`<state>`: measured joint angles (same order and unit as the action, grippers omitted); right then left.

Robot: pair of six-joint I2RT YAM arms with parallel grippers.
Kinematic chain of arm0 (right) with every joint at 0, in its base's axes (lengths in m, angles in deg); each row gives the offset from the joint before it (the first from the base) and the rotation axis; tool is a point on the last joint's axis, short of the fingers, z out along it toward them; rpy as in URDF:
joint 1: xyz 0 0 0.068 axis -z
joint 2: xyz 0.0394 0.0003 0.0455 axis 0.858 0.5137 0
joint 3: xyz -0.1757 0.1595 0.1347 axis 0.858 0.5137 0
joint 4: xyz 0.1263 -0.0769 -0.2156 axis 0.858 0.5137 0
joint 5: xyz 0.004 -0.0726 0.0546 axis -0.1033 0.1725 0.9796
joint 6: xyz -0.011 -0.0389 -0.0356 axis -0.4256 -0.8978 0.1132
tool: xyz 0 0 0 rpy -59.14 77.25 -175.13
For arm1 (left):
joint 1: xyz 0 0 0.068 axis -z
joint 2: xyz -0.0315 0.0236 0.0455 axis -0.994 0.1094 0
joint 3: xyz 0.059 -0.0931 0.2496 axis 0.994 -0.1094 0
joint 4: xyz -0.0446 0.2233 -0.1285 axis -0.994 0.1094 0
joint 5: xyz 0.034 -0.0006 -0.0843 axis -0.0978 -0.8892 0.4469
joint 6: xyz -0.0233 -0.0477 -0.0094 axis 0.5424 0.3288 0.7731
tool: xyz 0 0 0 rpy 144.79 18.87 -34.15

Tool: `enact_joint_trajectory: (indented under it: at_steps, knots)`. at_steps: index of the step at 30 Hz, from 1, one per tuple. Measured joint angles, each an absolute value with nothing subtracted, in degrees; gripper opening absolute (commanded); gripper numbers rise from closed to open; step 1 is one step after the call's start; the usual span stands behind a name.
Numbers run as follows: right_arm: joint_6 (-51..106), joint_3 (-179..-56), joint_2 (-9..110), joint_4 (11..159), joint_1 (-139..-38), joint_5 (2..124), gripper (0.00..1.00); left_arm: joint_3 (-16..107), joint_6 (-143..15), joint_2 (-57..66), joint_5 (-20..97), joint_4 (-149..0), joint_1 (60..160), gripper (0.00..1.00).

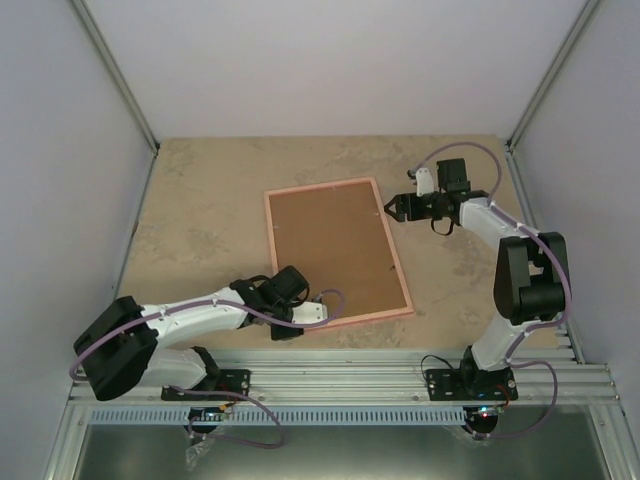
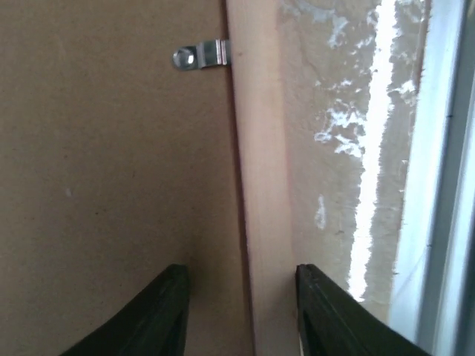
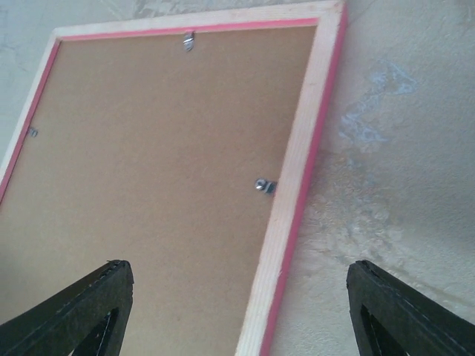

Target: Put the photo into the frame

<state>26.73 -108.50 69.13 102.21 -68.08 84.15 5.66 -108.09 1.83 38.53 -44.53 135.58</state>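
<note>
The pink-edged frame (image 1: 396, 250) lies face down mid-table, with a brown backing board (image 1: 335, 255) filling it. The photo is not in view. My left gripper (image 1: 320, 311) is open at the frame's near edge. In the left wrist view its jaws (image 2: 241, 297) stand either side of the pale wooden rail (image 2: 256, 148) without touching it. My right gripper (image 1: 390, 210) is open and empty, hovering over the frame's right edge. In the right wrist view (image 3: 237, 285) the rail (image 3: 297, 170) and the board (image 3: 148, 163) lie below it.
Small metal clips (image 2: 202, 55) (image 3: 264, 185) sit on the frame's inner edge over the board. The aluminium rail (image 1: 340, 375) of the table's near edge runs just on the near side of the left gripper and shows in the left wrist view (image 2: 445, 185). White walls enclose the table.
</note>
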Motion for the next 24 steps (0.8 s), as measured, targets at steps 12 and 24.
enact_joint_trajectory:
  at_steps: [12,24]
  knots:
    - [24.8,-108.5,69.1,102.7,-67.5,86.5,0.80,5.7,-108.7,4.6,32.1,-51.2,129.8,0.38]
    - [23.7,-104.9,69.3,104.2,-58.2,95.1,0.85,11.0,-111.5,11.7,34.2,-53.8,130.2,0.15]
